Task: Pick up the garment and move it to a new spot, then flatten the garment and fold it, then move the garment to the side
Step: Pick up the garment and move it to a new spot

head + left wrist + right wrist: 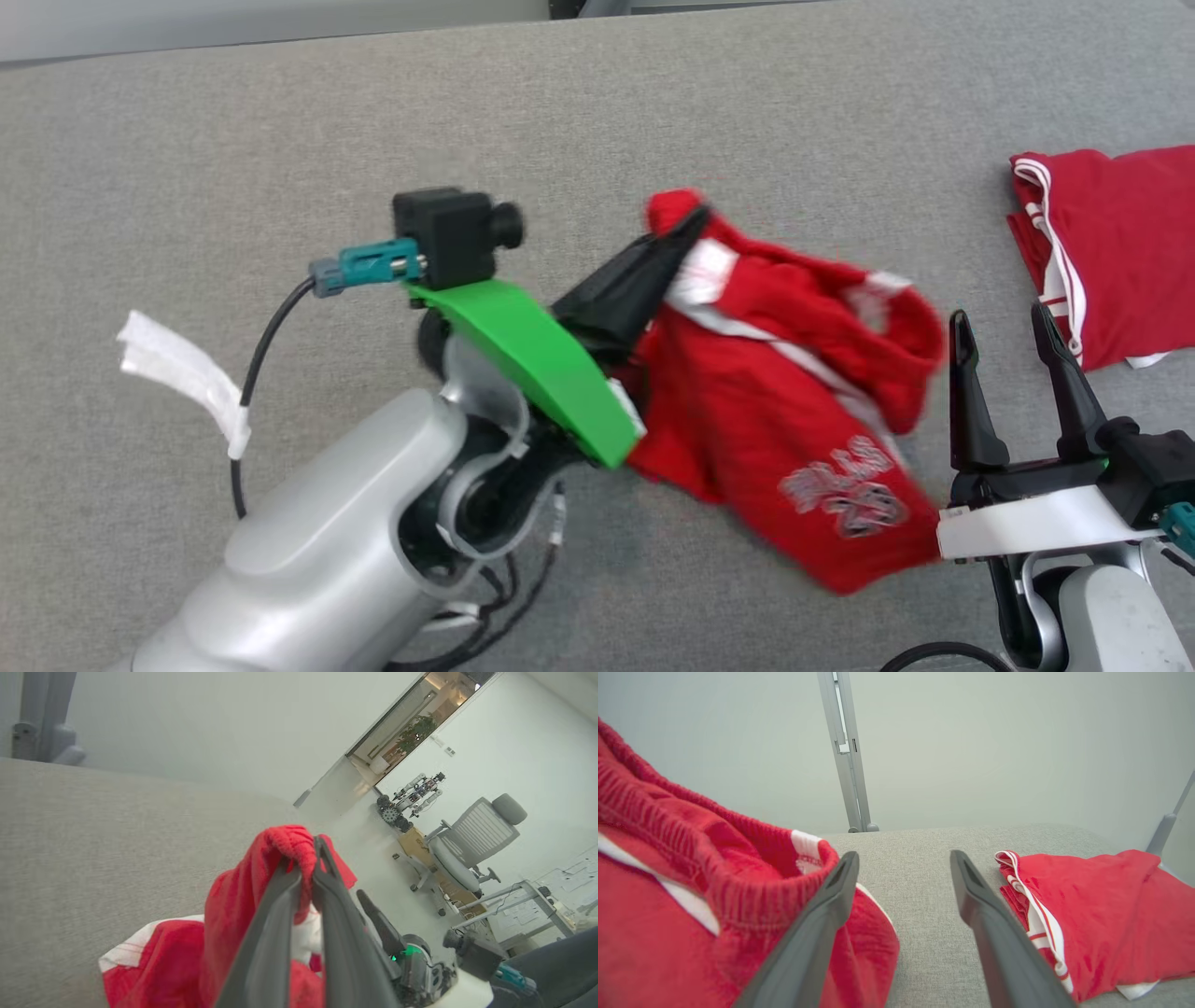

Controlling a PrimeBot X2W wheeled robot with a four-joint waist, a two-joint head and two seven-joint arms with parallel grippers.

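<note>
The garment (794,411) is a pair of red shorts with white trim and a grey-white print, hanging crumpled over the grey table. My left gripper (686,224) is shut on a bunched edge of its waistband and holds it lifted; the left wrist view shows the red fabric (289,847) pinched between the two fingertips (306,858). My right gripper (1004,327) stands open just right of the garment, nothing between its fingers. In the right wrist view the garment's ribbed waistband (714,868) lies against the left finger (831,896) of the right gripper (903,858).
A second red garment (1111,252) with white stripes lies folded at the table's right edge (1087,905). A strip of white tape (182,373) is fixed to my left arm's cable, over the grey cloth surface (560,112) at the left. An office chair (472,844) stands beyond the table.
</note>
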